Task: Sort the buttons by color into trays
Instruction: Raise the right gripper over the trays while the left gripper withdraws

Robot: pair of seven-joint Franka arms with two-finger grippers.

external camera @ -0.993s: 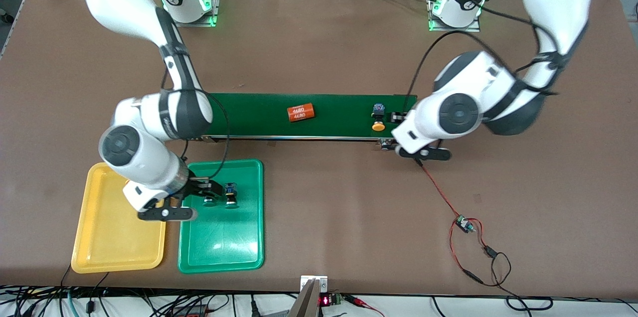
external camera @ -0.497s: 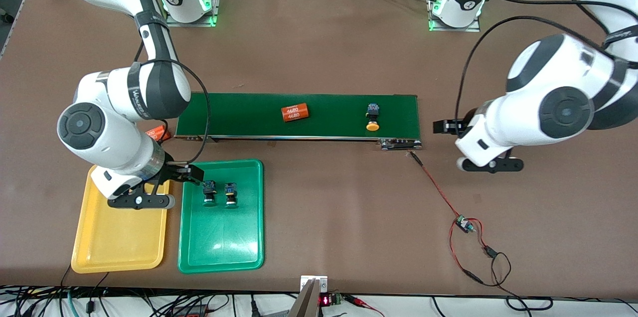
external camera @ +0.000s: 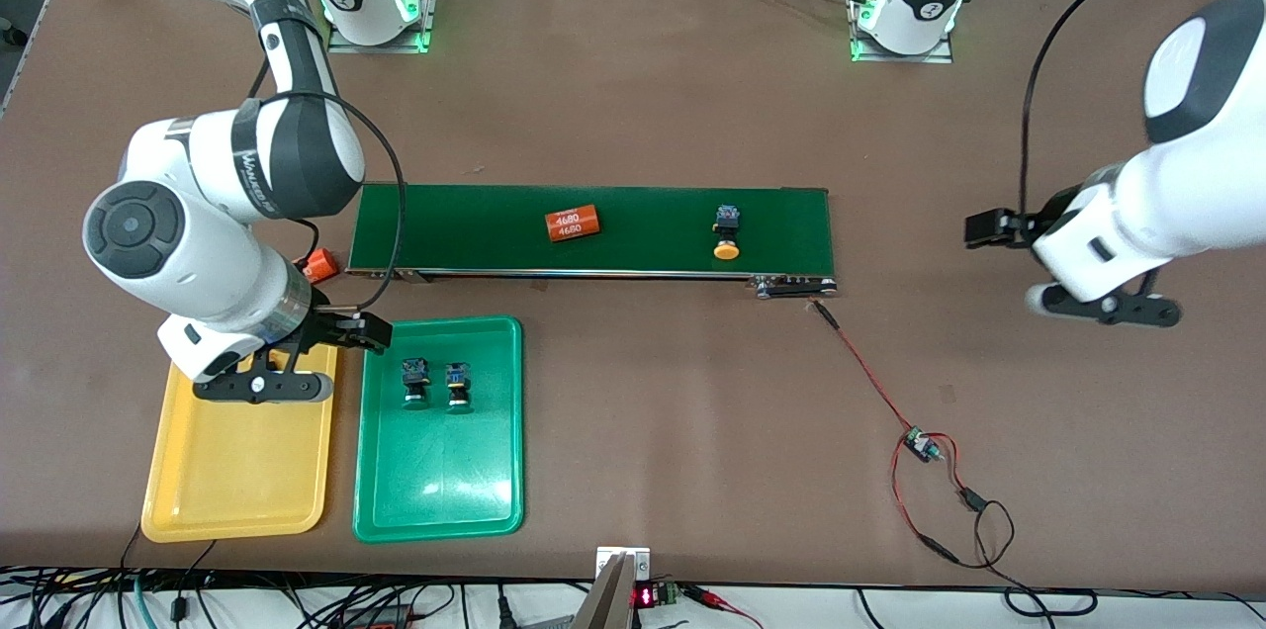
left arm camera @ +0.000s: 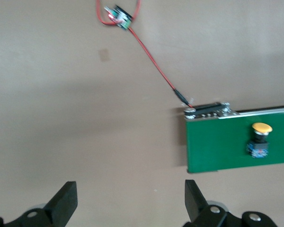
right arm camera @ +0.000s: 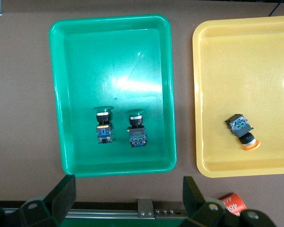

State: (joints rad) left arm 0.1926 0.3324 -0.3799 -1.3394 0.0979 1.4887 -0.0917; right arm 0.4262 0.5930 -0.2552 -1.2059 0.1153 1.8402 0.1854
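Closest to the front camera we see the two trays side by side. The yellow tray [external camera: 232, 500] sits at the right arm's end of the table, and the green tray [external camera: 438, 510] is just beside it. Two green buttons [external camera: 415, 382] [external camera: 457, 385] lie next to each other in the green tray. One yellow-orange button [right arm camera: 241, 131] lies on its side in the yellow tray; we only see it in the right wrist view, because the arm covers it in the front view.

Our right gripper [external camera: 262, 387] hangs high by the green tray's belt-side edge. Its fingers [right arm camera: 61, 196] are spread wide and hold nothing.

Farther from the camera is the long dark-green belt [external camera: 593, 228]. The last yellow-orange button [external camera: 728, 235] lies on it, toward the left arm's end. An orange cylinder [external camera: 574, 223] also lies on the belt, and another orange cylinder [external camera: 318, 265] sits on the table at the belt's other end, near the yellow tray.

Our left gripper [external camera: 1103, 305] is over the bare table, well apart from the belt. Its fingers [left arm camera: 66, 201] are wide open too, with nothing in them.

We think three buttons are sorted and one is left. Next, we guess a gripper must go down over the button on the belt, close on it, and carry it to the yellow tray. The cylinders should stay out.
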